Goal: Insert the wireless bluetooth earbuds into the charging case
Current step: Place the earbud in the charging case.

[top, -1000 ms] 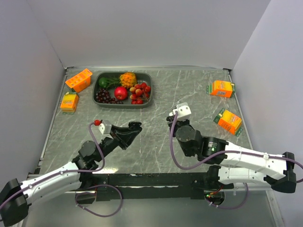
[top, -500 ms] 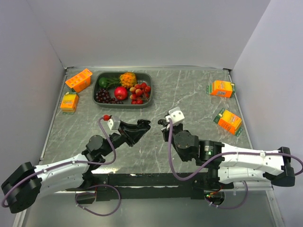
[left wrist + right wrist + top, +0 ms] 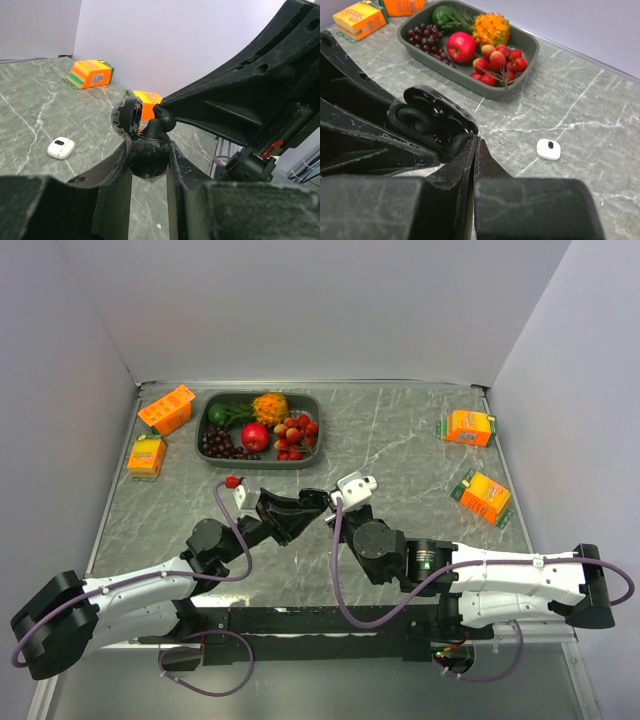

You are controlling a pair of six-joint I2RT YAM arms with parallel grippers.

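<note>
My left gripper point(image 3: 148, 165) is shut on a black charging case point(image 3: 146, 159), held above the table with its lid point(image 3: 125, 116) open. In the right wrist view the open case point(image 3: 432, 125) shows one black earbud point(image 3: 412, 117) seated in a well. My right gripper point(image 3: 476, 141) is shut on a second black earbud point(image 3: 456, 143), with its tips at the case's rim. That earbud also shows in the left wrist view point(image 3: 163, 117). In the top view the left gripper point(image 3: 300, 508) and the right gripper point(image 3: 326, 508) meet mid-table.
A small white case point(image 3: 549, 149) lies on the table; it also shows in the left wrist view point(image 3: 61, 148). A grey tray point(image 3: 205, 425) of fruit stands at the back. Orange boxes lie at the back left point(image 3: 166, 408) and at the right point(image 3: 484, 497).
Both arms have swung toward the middle. The left gripper with the case moved right and forward, the right gripper moved left, and the two now meet.
</note>
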